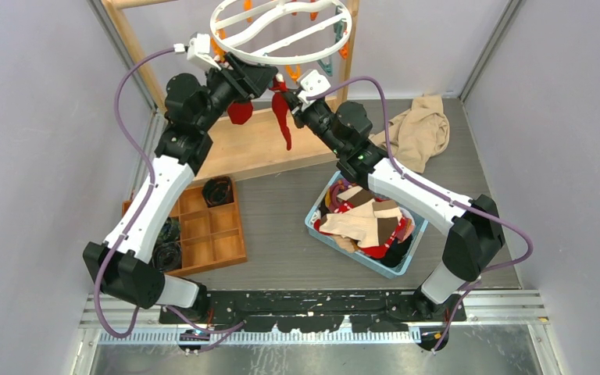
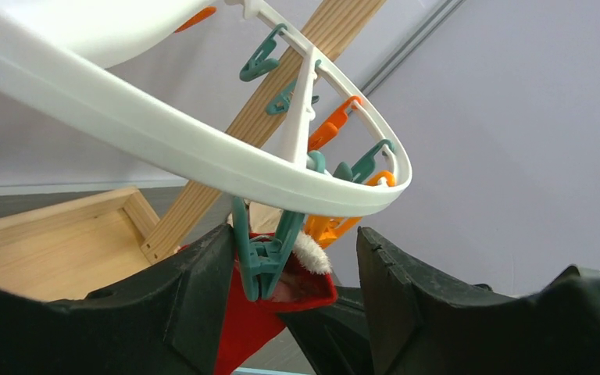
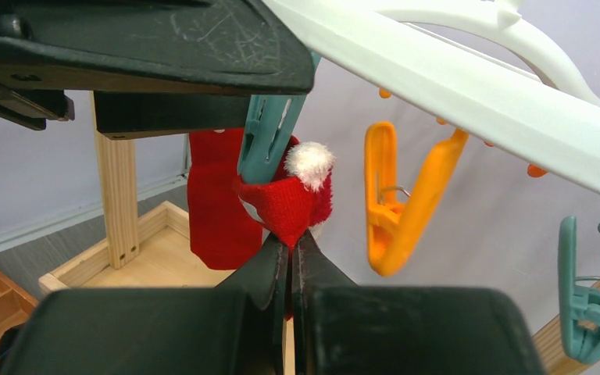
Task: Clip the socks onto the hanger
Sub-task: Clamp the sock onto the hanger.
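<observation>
**A:** Nearest us, the blue basket (image 1: 318,225) holds the spare socks (image 1: 369,223). Higher up, our right gripper (image 3: 291,251) is pinched tight on the red sock (image 3: 285,205), lifting its cuff into the teal clip (image 3: 269,133).

**B:** And our left gripper (image 2: 295,244)?

**A:** Its jaws stand apart astride that clip, one finger (image 2: 203,273) touching it and the other clear. We cannot tell how deep the clip bites.

**B:** Then we should let the clip seat fully before our right lets go. We should also back the left off gently, so the hanger (image 2: 164,142) doesn't swing against the wooden frame (image 2: 281,101) beyond.
</observation>
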### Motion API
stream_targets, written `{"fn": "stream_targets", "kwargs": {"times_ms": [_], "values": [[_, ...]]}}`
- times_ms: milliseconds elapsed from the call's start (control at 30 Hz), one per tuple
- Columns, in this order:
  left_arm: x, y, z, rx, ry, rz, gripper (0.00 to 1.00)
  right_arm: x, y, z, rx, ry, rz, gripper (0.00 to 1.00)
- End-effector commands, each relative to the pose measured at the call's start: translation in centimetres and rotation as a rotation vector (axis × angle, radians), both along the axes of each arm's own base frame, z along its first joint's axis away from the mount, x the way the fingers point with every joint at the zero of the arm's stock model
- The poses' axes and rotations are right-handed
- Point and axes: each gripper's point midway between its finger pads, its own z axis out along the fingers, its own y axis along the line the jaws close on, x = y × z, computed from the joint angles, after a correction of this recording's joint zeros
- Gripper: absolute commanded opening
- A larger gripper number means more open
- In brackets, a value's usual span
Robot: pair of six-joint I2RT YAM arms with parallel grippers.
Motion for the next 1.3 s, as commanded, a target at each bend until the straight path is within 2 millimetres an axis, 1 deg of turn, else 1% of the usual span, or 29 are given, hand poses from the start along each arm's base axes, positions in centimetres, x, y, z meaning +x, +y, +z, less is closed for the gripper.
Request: {"fn": "stream_targets", "kwargs": {"times_ms": [0, 167, 500, 533, 667, 733, 800, 967, 1100, 1167, 1267], "values": [[-0.1, -0.2, 2.3, 0.012, -0.058, 0.026, 0.58, -0.8, -0.3, 3.7, 0.083, -0.07, 0.007, 0.03], [0.2, -0.3, 2.4, 0.041, -0.053, 0.059, 0.52, -0.9, -0.4, 3.8, 0.081, -0.074, 0.006, 0.03], [0.8, -0.5, 2.6, 0.056, -0.049, 0.095, 0.43, -1.1, -0.5, 3.7, 0.076, -0.076, 0.009, 0.03], [0.8, -0.5, 2.6, 0.056, -0.05, 0.099, 0.41, -1.0, -0.5, 3.7, 0.075, -0.076, 0.008, 0.03], [0.8, -0.4, 2.8, 0.054, -0.052, 0.117, 0.26, -1.0, -0.6, 3.8, 0.076, -0.078, 0.005, 0.03], [0.8, -0.3, 2.8, 0.052, -0.049, 0.129, 0.16, -1.0, -0.6, 3.8, 0.076, -0.079, 0.002, 0.03], [0.7, -0.2, 2.8, 0.052, -0.047, 0.145, 0.11, -1.0, -0.7, 4.0, 0.077, -0.084, -0.004, 0.03], [0.7, 0.0, 2.7, 0.071, -0.054, 0.175, 0.05, -1.1, -1.1, 4.5, 0.071, -0.109, -0.019, 0.03], [0.6, 0.4, 2.8, 0.086, -0.063, 0.196, 0.02, -1.5, -1.6, 4.5, 0.045, -0.133, -0.03, 0.03], [0.7, 0.8, 3.1, 0.087, -0.068, 0.222, 0.01, -1.3, -2.2, 4.2, 0.033, -0.128, -0.059, 0.03], [0.7, 0.9, 3.3, 0.088, -0.073, 0.231, 0.01, -1.4, -2.7, 3.6, 0.012, -0.123, -0.08, 0.03]]}}
